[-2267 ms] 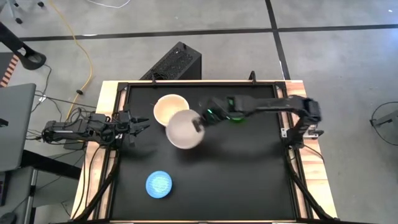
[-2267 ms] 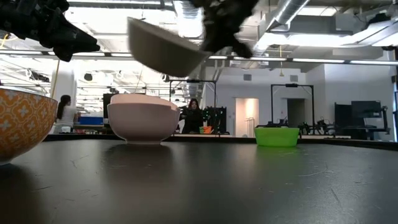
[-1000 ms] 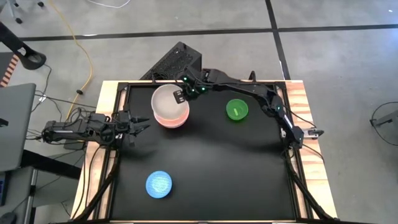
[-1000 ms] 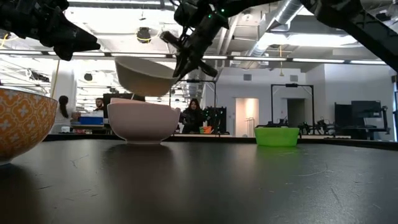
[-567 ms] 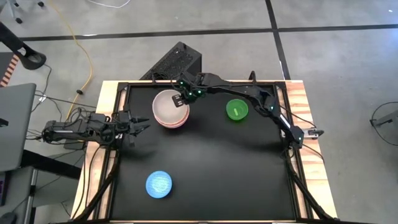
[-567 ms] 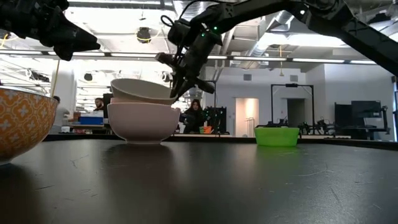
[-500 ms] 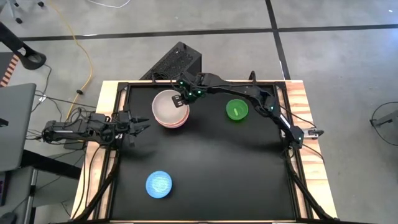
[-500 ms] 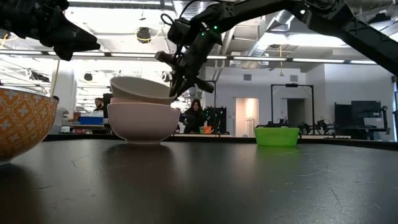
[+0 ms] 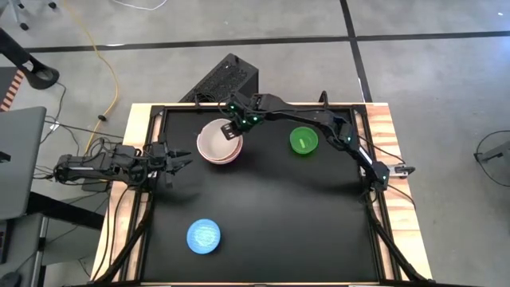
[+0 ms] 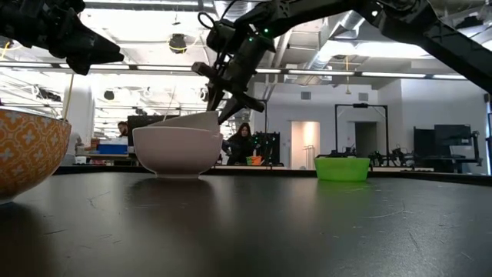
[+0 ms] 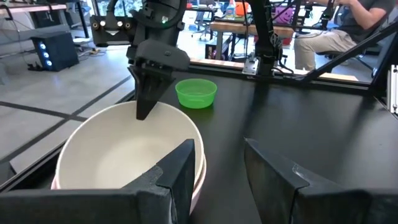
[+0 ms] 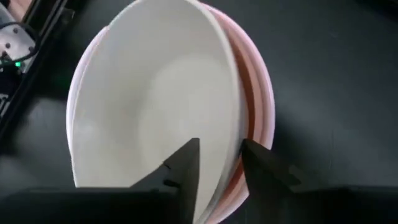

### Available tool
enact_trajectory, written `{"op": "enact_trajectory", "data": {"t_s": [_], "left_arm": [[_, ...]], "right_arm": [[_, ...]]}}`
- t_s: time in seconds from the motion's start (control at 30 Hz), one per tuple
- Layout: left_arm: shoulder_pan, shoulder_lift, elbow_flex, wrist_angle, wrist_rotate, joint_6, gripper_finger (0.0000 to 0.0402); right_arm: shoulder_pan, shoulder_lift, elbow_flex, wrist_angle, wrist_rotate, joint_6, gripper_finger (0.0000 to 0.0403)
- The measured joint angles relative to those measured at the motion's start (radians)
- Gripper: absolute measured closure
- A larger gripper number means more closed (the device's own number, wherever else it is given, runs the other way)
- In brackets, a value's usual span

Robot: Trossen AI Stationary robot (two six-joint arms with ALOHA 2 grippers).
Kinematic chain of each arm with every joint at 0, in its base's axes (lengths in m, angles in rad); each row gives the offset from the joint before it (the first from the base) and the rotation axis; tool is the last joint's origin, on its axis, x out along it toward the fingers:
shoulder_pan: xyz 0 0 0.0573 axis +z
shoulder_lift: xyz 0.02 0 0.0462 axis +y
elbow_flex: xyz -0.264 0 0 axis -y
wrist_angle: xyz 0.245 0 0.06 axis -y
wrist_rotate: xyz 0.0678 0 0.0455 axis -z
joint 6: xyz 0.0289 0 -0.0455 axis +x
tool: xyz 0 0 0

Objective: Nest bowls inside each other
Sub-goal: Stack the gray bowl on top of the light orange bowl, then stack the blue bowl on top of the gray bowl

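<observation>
Straddling the rim of the white bowl (image 12: pixel 155 106) with the right gripper (image 12: pixel 217 163) part-open and gripping nothing, the bowl sitting tilted inside the pink bowl (image 12: pixel 255 93), risking snagging that rim on withdrawal and tipping the stack, left gripper (image 9: pixel 177 159) idling open.

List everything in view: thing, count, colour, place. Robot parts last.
White bowl: one, white, nested in the pink bowl at the table's back left of centre.
Pink bowl: one, pale pink, under the white bowl.
Green bowl: one, bright green, back, right of centre.
Blue bowl: one, light blue, front left.
Table: one, black top.
Black box: one, on the floor behind the table.
Right gripper: open, fingers astride the white bowl's rim.
Left gripper: open, waiting at the left edge.
</observation>
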Motion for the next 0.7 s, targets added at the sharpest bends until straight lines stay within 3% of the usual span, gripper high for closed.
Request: {"op": "enact_trajectory", "data": {"t_s": [0.3, 0.6, 0.7], "left_arm": [[0.0, 0.0, 0.0, 0.0, 0.0, 0.0, 0.0274], [0.0, 0.0, 0.0, -0.002, 0.0, 0.0, 0.0274], [0.0, 0.0, 0.0, -0.007, 0.0, 0.0, 0.0274]], "right_arm": [[0.0, -0.005, 0.091, -0.1, 0.05, -0.032, 0.0202], [0.024, -0.06, 0.087, -0.132, 0.103, -0.078, 0.021], [0.051, -0.061, 0.085, -0.252, 0.147, -0.102, 0.022]]}}
